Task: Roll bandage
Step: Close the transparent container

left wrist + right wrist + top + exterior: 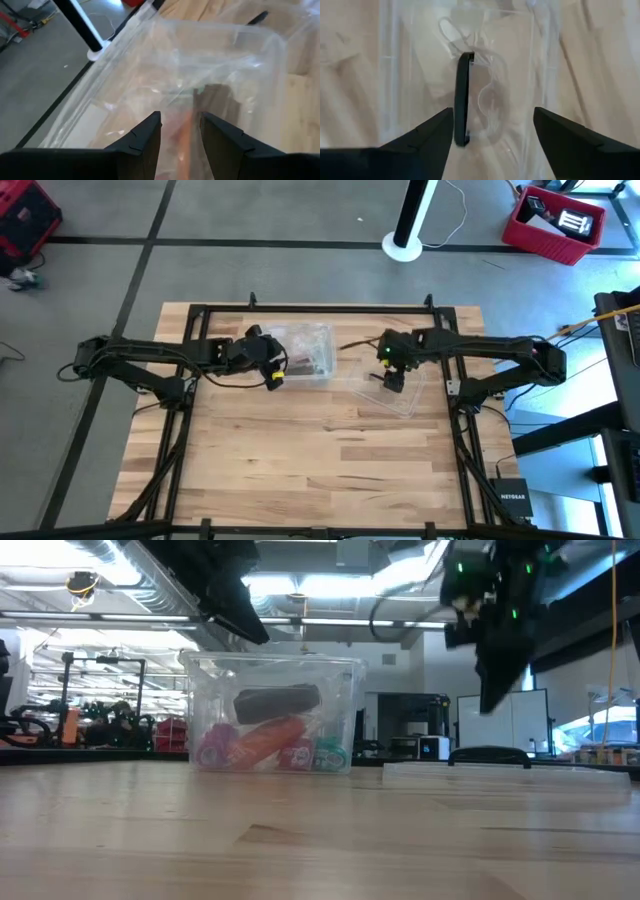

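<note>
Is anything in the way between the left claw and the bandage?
Probably yes. The left gripper hovers open above the clear box. A brownish thing inside, maybe the bandage, lies under crinkled clear plastic. The right gripper moves over the lid beside it.

Through the clear plastic box [270, 715], the rolled contents [268, 745] blur together; whether any is the bandage cannot be told. Both arms are cut off by the low view's top edge.
</note>
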Controlling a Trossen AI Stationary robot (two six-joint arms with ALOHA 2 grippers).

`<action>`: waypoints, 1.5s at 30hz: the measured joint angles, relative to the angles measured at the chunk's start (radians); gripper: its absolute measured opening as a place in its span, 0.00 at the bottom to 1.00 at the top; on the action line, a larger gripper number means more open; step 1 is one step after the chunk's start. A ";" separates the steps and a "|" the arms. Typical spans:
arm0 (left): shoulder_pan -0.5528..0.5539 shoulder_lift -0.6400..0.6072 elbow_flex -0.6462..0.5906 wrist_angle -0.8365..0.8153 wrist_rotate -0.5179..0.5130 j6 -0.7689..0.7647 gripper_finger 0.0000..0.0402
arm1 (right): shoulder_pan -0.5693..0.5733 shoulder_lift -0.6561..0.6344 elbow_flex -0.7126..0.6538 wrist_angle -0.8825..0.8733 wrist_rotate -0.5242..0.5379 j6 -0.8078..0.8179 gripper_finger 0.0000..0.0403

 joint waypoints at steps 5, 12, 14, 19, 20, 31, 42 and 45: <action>-0.026 -0.011 0.000 -0.016 0.000 -0.001 0.32 | 0.000 0.005 -0.151 0.193 -0.028 -0.001 0.62; -0.040 -0.013 0.000 -0.012 0.000 -0.015 0.32 | 0.000 0.020 -0.267 0.334 -0.064 0.047 0.54; -0.041 -0.013 0.000 -0.013 0.000 -0.016 0.32 | 0.000 0.020 -0.286 0.355 -0.064 0.047 0.52; -0.045 -0.013 0.000 -0.012 0.000 -0.024 0.32 | 0.000 0.020 -0.309 0.400 -0.064 0.045 0.47; -0.049 -0.013 0.000 -0.012 0.000 -0.028 0.32 | 0.000 0.020 -0.315 0.409 -0.064 0.043 0.45; -0.077 -0.013 0.001 -0.007 0.000 -0.055 0.32 | 0.002 0.019 -0.332 0.458 -0.017 -0.006 0.08; -0.125 -0.192 0.001 -0.080 -0.079 -0.081 0.32 | 0.001 -0.093 -0.091 0.119 0.065 -0.049 0.09; -0.129 -0.262 0.001 -0.138 -0.113 -0.101 0.32 | 0.001 -0.136 0.008 0.015 0.121 -0.061 0.09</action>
